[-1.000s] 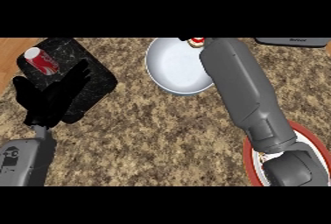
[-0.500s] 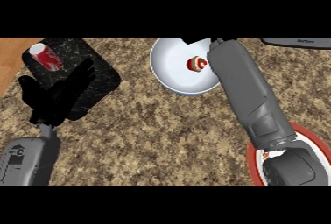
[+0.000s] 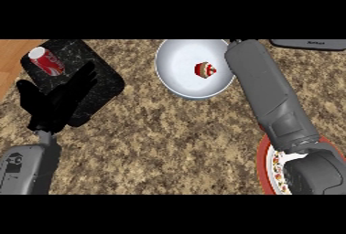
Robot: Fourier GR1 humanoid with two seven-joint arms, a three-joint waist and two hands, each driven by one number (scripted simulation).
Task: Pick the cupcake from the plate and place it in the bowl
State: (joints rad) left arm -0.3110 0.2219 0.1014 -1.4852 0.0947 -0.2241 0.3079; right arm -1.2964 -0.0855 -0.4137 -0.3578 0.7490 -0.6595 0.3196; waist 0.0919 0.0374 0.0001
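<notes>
Head view: cupcake (image 3: 206, 69) is sitting in bowl (image 3: 169, 78), placing seemingly done; left hand (image 3: 55, 104) is resting spread, right hand unseen; withdrawing likely next.

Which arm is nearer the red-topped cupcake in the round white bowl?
Right. The right grey forearm runs up along the bowl's right edge, close to the cupcake; the black left hand sits open far to its left, over the dark mat.

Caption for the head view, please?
Cupcake sits in the white bowl beside the right forearm; left hand rests open at left.
</notes>
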